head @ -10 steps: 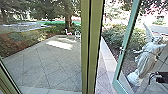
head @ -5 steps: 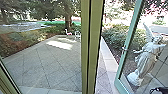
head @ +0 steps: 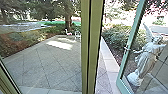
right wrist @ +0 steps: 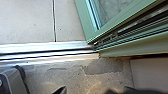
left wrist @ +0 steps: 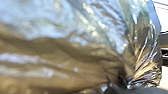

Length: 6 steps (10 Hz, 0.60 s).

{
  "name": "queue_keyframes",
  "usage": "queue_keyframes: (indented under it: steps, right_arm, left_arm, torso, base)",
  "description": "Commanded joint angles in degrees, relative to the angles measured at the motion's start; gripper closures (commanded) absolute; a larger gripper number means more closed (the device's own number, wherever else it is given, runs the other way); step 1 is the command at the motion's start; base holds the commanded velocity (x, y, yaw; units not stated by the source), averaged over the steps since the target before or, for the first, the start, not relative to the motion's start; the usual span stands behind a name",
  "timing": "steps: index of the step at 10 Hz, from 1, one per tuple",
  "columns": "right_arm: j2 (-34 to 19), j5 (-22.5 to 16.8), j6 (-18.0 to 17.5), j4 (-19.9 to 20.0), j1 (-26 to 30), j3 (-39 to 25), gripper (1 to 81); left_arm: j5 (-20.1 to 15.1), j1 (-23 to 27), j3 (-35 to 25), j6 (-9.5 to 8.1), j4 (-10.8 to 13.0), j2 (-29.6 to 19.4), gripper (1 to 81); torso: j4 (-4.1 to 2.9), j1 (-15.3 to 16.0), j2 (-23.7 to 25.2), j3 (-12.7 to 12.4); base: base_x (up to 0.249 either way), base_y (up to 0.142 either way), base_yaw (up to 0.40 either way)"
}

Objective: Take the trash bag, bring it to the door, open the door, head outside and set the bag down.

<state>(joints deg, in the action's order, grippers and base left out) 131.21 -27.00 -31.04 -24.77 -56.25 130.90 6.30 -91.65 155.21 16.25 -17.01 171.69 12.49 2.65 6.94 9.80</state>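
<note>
Well, I've got the trash bag (left wrist: 62, 50) close against the left wrist camera, its folds running lengthwise into a bunched neck (left wrist: 143, 63); which way that points in the room, I can't tell, nor how the jaws stand on either arm. Ahead to my right, the door (head: 121, 83) is upright and open, jutting out over the paving (head: 107, 80). Since a second ago, it's swung wider.
</note>
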Motion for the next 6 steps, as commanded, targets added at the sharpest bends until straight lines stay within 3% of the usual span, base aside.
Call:
queue_keyframes:
  steps: [1,2,3,4,6]
  right_arm:
    - [-0.49,10.21,5.35,14.37,-11.12,-6.21,1.0]
    - [1.19,12.06,10.20,20.11,-13.67,-4.53,1.0]
    - [3.28,14.16,17.28,27.89,-16.29,-3.13,1.0]
    - [5.48,14.69,21.45,32.24,-18.06,-2.25,1.0]
    - [10.72,15.48,21.72,33.04,-20.79,-2.85,1.0]
  left_arm:
    - [-4.02,2.13,-0.17,0.36,0.75,-0.21,81.1]
    - [-4.02,2.22,-0.17,0.45,0.75,-0.12,81.1]
    - [-4.10,2.39,-0.17,0.45,0.75,-0.21,81.1]
    - [-4.02,2.56,-0.17,0.45,0.83,-0.29,81.1]
    - [-4.19,2.83,-0.17,0.45,0.75,-0.38,81.1]
  torso:
    - [0.00,0.00,0.00,0.00]
    - [0.00,0.00,0.00,0.00]
    - [0.00,0.00,0.00,-0.02]
    - [0.00,-0.02,0.00,-0.02]
    - [0.00,-0.05,0.02,-0.04]
  base:
    - [0.000,0.000,0.000]
    - [0.000,0.000,0.000]
    - [0.000,0.000,0.000]
    - [0.000,0.000,0.000]
    - [0.000,0.000,0.000]
